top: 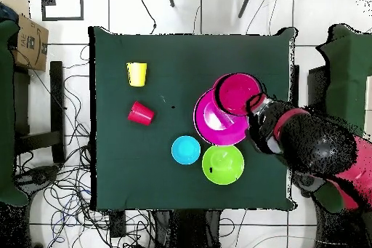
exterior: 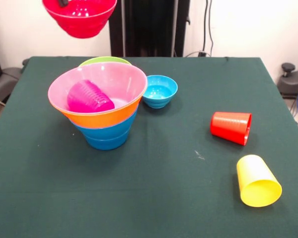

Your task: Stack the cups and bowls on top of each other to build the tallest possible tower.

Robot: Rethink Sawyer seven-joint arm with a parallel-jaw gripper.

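The tower point(exterior: 105, 130) stands left of the table's middle: blue bowls at the base, then the orange bowl point(exterior: 104, 118), then the pink bowl point(exterior: 134, 74) on top. The purple cup point(exterior: 88, 97) lies on its side inside the pink bowl. My gripper point(exterior: 63, 2) is shut on the rim of the small red bowl point(exterior: 80, 17) and holds it high in the air, above the tower's front left side. In the overhead view the red bowl point(top: 238, 92) overlaps the pink bowl's point(top: 211, 123) edge, with the gripper point(top: 254, 103) at its rim.
The green bowl point(exterior: 103, 60) sits right behind the tower. The small light-blue bowl point(exterior: 159, 90) stands beside the tower's right. The red cup point(exterior: 231, 127) and the yellow cup point(exterior: 257, 181) lie on their sides at the right. The arm point(top: 305, 143) reaches in from the table's side.
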